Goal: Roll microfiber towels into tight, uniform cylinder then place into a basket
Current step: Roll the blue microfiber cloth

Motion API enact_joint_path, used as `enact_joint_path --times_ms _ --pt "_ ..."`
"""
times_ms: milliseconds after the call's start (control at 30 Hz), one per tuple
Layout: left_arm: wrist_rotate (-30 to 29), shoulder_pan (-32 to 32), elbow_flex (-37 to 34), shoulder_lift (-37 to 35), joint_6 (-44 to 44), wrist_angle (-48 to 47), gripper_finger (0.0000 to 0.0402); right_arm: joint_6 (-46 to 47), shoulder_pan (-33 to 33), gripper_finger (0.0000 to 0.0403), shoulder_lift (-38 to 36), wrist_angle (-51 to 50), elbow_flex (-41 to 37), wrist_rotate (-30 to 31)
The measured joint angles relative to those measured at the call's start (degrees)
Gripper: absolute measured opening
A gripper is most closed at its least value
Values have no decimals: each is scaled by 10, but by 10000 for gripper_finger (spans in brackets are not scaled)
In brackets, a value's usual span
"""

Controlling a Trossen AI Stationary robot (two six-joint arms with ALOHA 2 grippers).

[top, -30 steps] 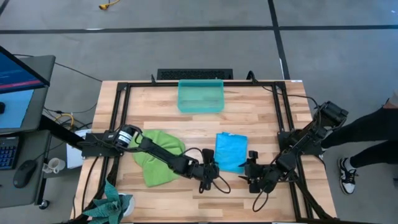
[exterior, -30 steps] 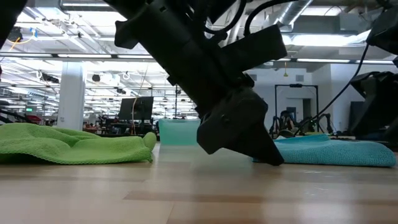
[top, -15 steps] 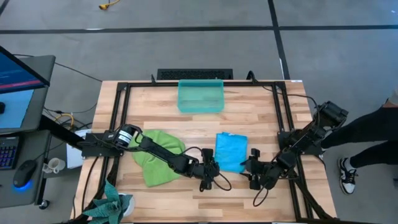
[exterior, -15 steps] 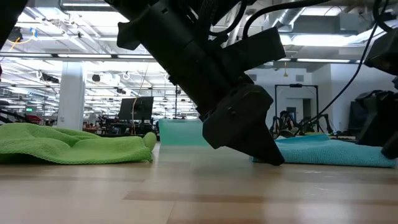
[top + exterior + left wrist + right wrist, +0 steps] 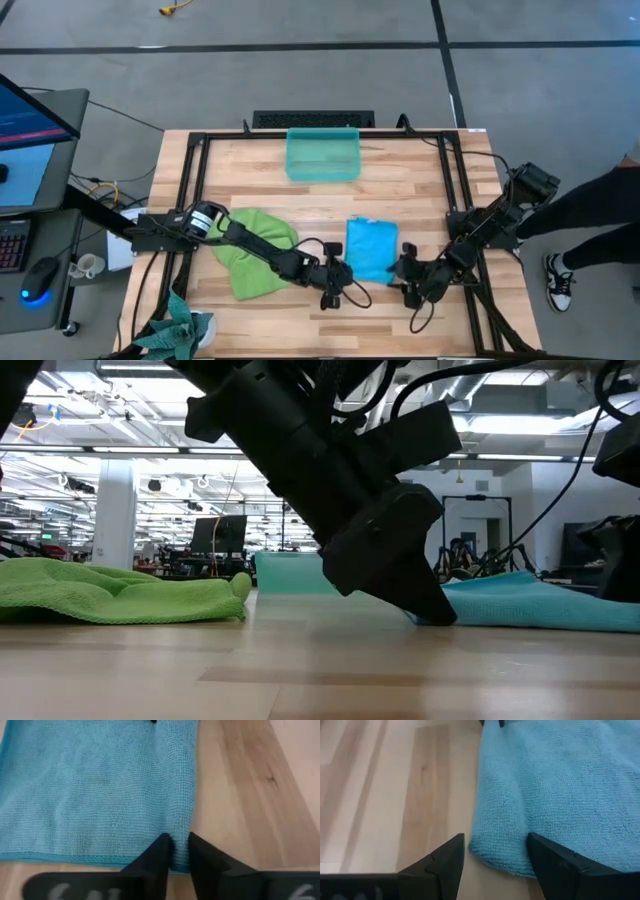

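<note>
A sky-blue towel [image 5: 371, 247] lies flat on the wooden table, near the front at the middle. My left gripper [image 5: 346, 271] is shut on its near left corner. My right gripper [image 5: 402, 271] stands open at the near right corner [image 5: 492, 851], one finger on either side; whether it touches the cloth I cannot tell. A lime-green towel [image 5: 255, 252] lies crumpled on the left, partly under my left arm. The translucent teal basket [image 5: 322, 154] stands at the far edge. My left gripper pinches the blue towel's near edge [image 5: 179, 842] between its two fingers, right beside the near left corner. The fingers [image 5: 159, 854] slant down from the near left. One layer or several, I cannot tell. The towel lies flat on the table.
A black metal frame [image 5: 192, 190] runs around the table top. A desk with a screen and keyboard [image 5: 20, 150] stands to the left. A person's legs and a shoe [image 5: 575, 235] show at the right edge. Bare wood lies between towel and basket.
My left gripper has shut on the blue towel's near left corner without shifting. My right gripper has sunk slightly toward the towel's near right corner and has stayed open. The towel has shifted slightly toward the near side.
</note>
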Motion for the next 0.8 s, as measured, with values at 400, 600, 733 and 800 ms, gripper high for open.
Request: enact_joint_path --times_ms 400,600,733,800 --pt "124 -4 84 3 -152 -116 10 -55 27 239 0 0 27 -31" --pt "187 -5 105 3 -225 -124 10 -113 44 239 0 -15 82 -31" --pt "190 -5 105 3 -244 -125 11 -152 57 239 0 -25 118 -29" --pt "189 -3 105 3 -250 -127 11 -168 63 239 0 -25 126 -26"
